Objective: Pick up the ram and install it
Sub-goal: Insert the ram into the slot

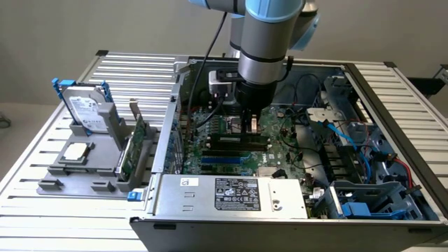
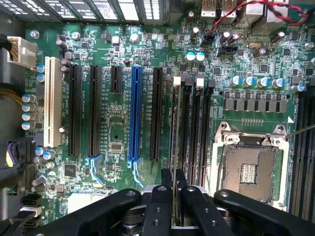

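A slatted metal counter (image 1: 392, 100) stands before a plain pale wall (image 1: 70, 31) and carries an open computer case (image 1: 168, 152), its lid off and the motherboard (image 1: 231, 157) exposed. On the exterior view's left a grey fixture (image 1: 77, 173) rests on the slats, holding a hard drive (image 1: 87, 113) in a blue-edged caddy and a tall green expansion card (image 1: 136, 144) upright.

The arm reaches straight down into the case. Its tool (image 1: 250, 131) is pressed nearly together, pinching the ram (image 1: 251, 124) by its upper edge, so the stick hangs vertical over the motherboard's long black memory slots (image 1: 242, 140).

The exterior view gives the setting: the power supply (image 1: 231, 194) at the case's near wall and blue cables on the exterior view's right. The wrist view looks down along the tool (image 2: 174, 177). Its black fingers (image 2: 158, 201) flank the ram (image 2: 174, 137), seen edge-on as a thin pale line that runs along the memory slot (image 2: 184, 128) nearest the expansion slots. Beside that slot lie the blue expansion slot (image 2: 135, 113) and the open processor socket (image 2: 248, 169). Whether the ram's lower edge touches the slot I cannot tell.
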`<state>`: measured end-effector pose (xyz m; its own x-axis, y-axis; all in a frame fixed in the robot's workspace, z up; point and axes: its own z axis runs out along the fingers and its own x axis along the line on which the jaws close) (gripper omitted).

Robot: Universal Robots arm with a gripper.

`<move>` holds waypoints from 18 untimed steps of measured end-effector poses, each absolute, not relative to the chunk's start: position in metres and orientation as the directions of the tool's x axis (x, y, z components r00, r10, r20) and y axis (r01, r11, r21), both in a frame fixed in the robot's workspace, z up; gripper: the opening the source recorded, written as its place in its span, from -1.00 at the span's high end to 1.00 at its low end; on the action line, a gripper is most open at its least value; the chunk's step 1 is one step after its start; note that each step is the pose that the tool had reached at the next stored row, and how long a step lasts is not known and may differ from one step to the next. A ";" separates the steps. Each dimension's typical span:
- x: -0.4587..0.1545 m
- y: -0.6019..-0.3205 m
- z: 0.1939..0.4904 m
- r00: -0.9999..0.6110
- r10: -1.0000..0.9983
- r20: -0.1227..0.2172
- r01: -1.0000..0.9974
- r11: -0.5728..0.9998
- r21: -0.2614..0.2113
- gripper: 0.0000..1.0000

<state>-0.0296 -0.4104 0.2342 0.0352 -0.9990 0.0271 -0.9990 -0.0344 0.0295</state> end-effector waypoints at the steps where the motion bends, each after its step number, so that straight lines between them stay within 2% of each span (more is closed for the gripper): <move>1: -0.030 -0.410 0.237 0.035 -0.999 0.027 -0.999 -0.034 0.030 0.72; 18: -0.034 -0.410 0.233 0.038 -0.999 0.025 -0.999 -0.038 0.005 0.72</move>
